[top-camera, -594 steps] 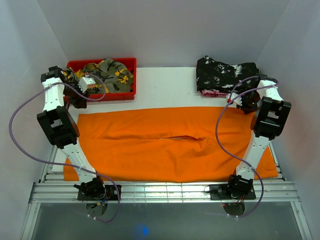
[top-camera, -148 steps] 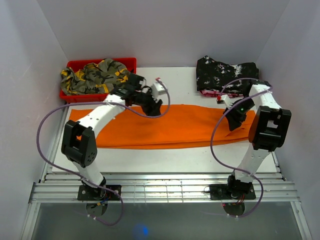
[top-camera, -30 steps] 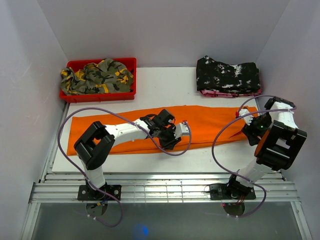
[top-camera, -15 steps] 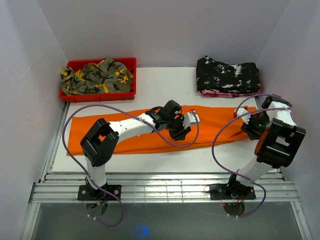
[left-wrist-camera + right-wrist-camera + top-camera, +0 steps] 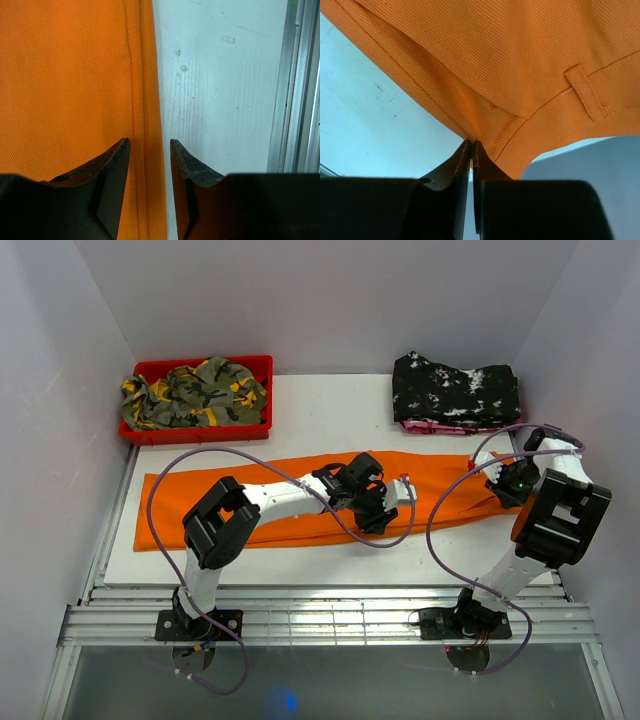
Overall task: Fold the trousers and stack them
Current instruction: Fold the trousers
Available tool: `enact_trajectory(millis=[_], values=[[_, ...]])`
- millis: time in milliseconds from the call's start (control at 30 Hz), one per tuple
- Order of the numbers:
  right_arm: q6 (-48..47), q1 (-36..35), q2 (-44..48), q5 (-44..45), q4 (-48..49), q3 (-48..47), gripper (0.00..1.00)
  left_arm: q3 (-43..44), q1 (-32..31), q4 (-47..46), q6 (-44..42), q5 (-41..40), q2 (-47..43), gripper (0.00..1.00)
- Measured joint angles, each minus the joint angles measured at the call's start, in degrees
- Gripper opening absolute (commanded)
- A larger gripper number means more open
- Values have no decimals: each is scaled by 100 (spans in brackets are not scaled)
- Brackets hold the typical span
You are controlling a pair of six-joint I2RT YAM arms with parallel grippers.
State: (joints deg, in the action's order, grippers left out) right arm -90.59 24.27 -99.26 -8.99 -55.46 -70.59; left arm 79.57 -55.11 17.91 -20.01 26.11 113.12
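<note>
At the waist end, the right pincer [image 5: 471, 146] grips a corner of the trousers [image 5: 495, 60]; the left pincer [image 5: 149, 146], half open, brackets their near edge; clamp it before lifting both evenly.

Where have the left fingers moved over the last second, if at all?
Yes. The left fingers have slid rightward along the trousers, farther from the red bin.

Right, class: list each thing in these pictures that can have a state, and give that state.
trousers: folded into a long strip, lying flat
left gripper: open, astride the trousers' near edge
right gripper: shut on the trousers' right-end corner
red bin: holds the crumpled camouflage garment
black speckled garment: folded
</note>
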Motion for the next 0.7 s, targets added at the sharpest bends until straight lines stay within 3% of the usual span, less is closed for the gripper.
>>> enact_trajectory(millis=[233,400,600,700], values=[[15,-2,-101,-15,-13,-81,8,107,2,-44,4,-111,15,35],[31,-2,-162,-46,-90,-208,8,243,2,-129,-39,-210,190,49],[188,-4,-297,-214,-278,-590,8,245,2,-116,-98,-219,350,51],[280,-4,-402,-321,-374,-835,8,245,-7,-120,-116,-291,365,45]])
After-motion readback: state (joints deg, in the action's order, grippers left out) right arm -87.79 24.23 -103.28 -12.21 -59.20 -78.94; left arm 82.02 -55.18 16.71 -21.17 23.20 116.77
